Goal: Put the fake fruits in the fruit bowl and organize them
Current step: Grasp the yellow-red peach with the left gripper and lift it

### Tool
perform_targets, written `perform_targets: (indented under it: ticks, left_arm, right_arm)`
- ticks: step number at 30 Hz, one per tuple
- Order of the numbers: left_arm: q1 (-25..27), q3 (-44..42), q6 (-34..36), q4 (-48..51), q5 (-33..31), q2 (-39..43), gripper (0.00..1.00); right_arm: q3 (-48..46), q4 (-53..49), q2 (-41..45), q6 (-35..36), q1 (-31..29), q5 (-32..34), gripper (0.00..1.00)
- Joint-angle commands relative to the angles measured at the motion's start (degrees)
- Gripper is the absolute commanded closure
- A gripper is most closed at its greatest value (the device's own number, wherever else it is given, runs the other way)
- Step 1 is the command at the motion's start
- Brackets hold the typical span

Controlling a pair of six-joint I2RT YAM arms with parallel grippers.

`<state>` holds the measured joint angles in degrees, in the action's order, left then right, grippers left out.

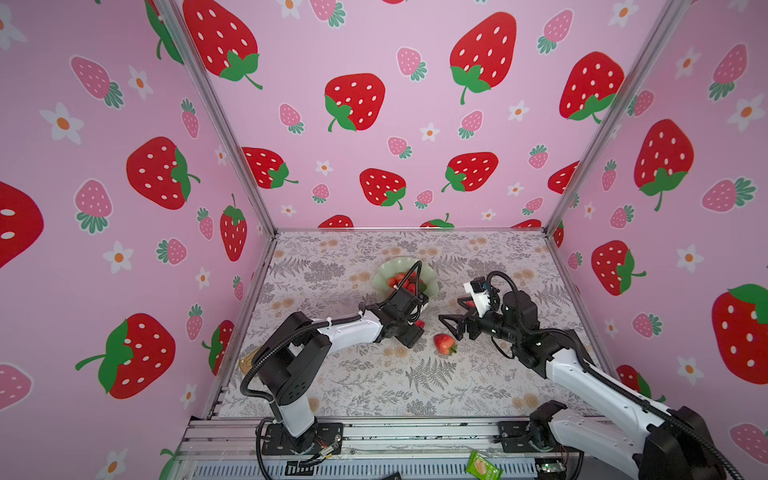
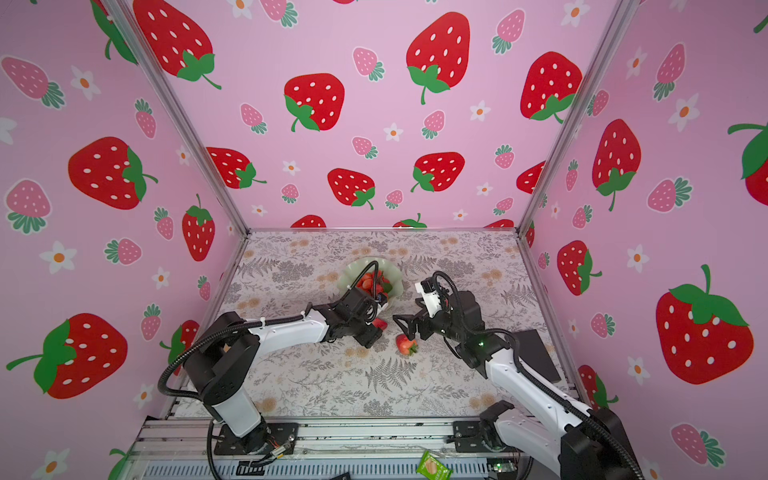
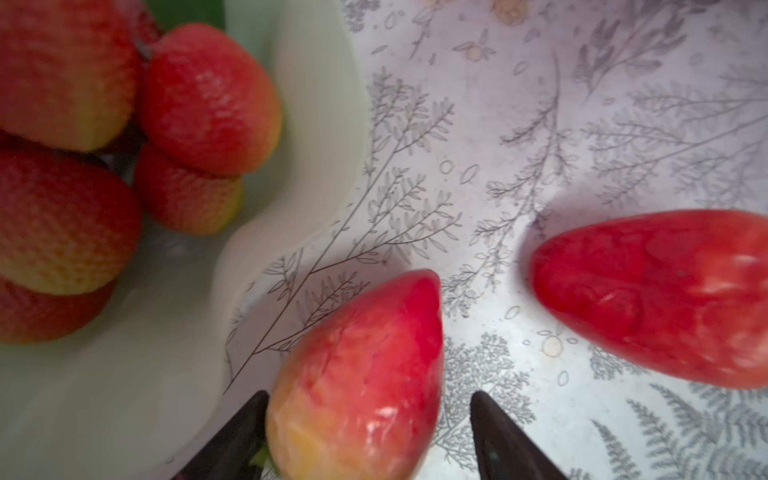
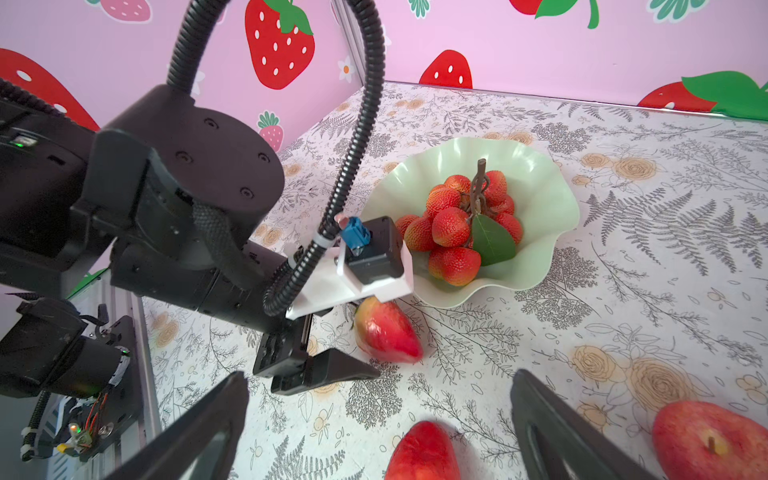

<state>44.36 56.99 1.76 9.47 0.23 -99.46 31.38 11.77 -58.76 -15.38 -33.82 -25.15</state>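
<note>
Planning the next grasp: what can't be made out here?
Strawberry at the left gripper: cap cut by left wrist view's edge; mostly under left arm in top views.
Apple: cut by right wrist view's edge; behind right arm in top views.
Fruit bowl: near rim under left arm, top views.

One fruit bowl (image 4: 540, 187), one cluster of red balls (image 4: 451, 226), two strawberries (image 4: 386, 332) (image 4: 419, 453), and one apple (image 4: 706, 440) in view.

Mint scalloped bowl (image 4: 552, 199) holds the red berry cluster (image 4: 451, 226) — outside lie 1 near strawberry (image 4: 386, 332), 1 farther strawberry (image 4: 422, 453), 1 apple (image 4: 706, 440).
</note>
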Motion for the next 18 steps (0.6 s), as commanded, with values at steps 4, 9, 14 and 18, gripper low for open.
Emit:
perform_targets:
  ticks: [4, 9, 14, 18]
  left_arm:
    - [1.07, -1.63, 0.66, -1.84, 0.24, 2.55, 0.44]
    - [1.12, -2.90, 1.30, -2.52, 1.36, 4.35, 0.59]
    - [1.08, -3.66, 1.23, -1.54, 3.80, 9.77, 0.64]
    - [0.10, -4.20, 0.85, 0.56, 3.92, 16.84, 0.65]
  right_arm:
    - [0.05, 1.49, -0.12, -0.32, 0.25, -1.08, 0.01]
    - [0.21, 1.41, -0.20, -0.44, 0.25, -0.44, 0.01]
    - [-0.68, -0.45, 0.77, -1.50, 0.34, 3.56, 0.01]
    - [-0.90, -2.21, -0.16, -1.75, 0.33, 5.26, 0.01]
